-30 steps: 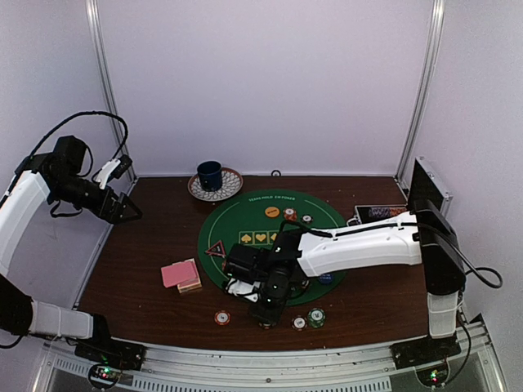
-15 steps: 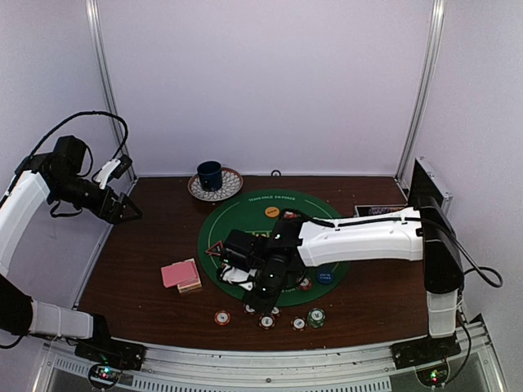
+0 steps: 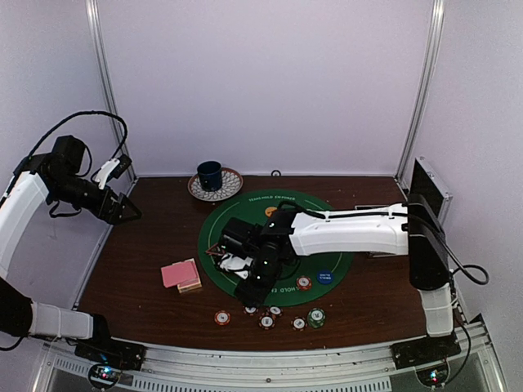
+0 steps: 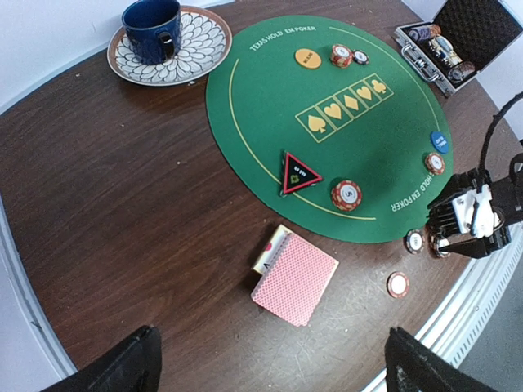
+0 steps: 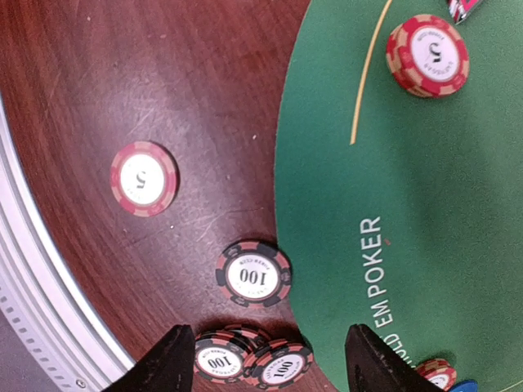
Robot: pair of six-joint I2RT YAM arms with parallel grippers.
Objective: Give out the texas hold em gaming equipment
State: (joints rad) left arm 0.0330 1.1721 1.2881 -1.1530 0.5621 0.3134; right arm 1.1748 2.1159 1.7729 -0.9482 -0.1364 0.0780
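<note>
Light was bright, even, diffuse from above; shadows lay soft and short. Pale sheen showed on the wooden table. Left wrist view bowed at edges, its fingertips blurred dark.

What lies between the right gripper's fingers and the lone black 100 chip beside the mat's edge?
Two black 100 chips sit inside the open right gripper, nearer than the lone 100 chip. Beyond them, the edge of a third, partly covered chip and bare wood separate the gripper from it.
</note>
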